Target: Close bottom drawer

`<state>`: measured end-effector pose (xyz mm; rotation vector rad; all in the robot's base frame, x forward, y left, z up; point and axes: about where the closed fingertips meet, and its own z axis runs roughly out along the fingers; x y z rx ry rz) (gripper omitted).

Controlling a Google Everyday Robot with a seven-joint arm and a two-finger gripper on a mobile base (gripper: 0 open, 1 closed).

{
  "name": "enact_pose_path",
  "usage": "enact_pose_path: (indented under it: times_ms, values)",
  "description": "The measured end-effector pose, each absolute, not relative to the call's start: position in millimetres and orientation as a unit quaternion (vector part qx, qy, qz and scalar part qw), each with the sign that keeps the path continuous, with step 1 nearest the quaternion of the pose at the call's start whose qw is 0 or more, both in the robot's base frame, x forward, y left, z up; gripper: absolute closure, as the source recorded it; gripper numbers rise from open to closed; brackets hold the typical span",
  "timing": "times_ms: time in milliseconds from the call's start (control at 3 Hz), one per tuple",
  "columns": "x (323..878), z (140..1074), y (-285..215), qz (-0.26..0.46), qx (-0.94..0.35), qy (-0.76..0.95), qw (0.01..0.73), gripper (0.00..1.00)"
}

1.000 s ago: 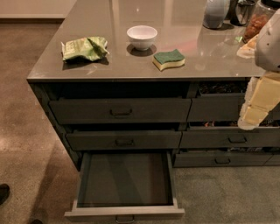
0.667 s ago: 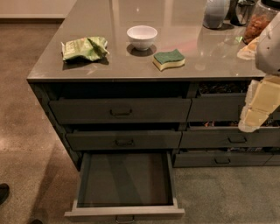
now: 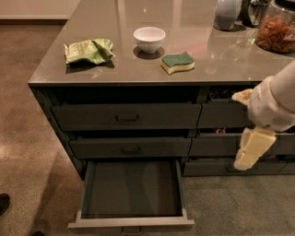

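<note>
The bottom drawer point(image 3: 131, 191) stands pulled far out at the foot of the left drawer stack. Its inside is bare smooth grey, and its low front point(image 3: 131, 225) with a small dark pull lies at the lower edge of the view. Two taller grey drawers above it, the upper point(image 3: 126, 116) and the middle point(image 3: 130, 148), sit nearly shut. My gripper point(image 3: 251, 152), cream-coloured on a white arm point(image 3: 276, 103), hangs at the right in front of the right drawer stack. It is well to the right of the open drawer and above its level, touching nothing I can see.
On the grey counter point(image 3: 138, 71) lie a green snack bag point(image 3: 89, 50), a white bowl point(image 3: 149, 38) and a green-and-yellow sponge point(image 3: 177, 62). A kettle point(image 3: 227, 13) and a jar of snacks point(image 3: 276, 28) stand at the back right. The right-hand drawers point(image 3: 221, 115) show clutter inside.
My gripper has moved down and to the left, closer to the open drawer. The drawer itself has not moved.
</note>
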<state>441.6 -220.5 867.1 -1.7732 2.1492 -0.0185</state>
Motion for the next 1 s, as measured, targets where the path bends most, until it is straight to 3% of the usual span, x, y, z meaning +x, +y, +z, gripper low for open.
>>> enact_pose_path:
  times_ms: [1000]
  values:
    - [463.8, 605.8, -221.9, 0.12, -0.621, 0.737, 0.238, 0.0]
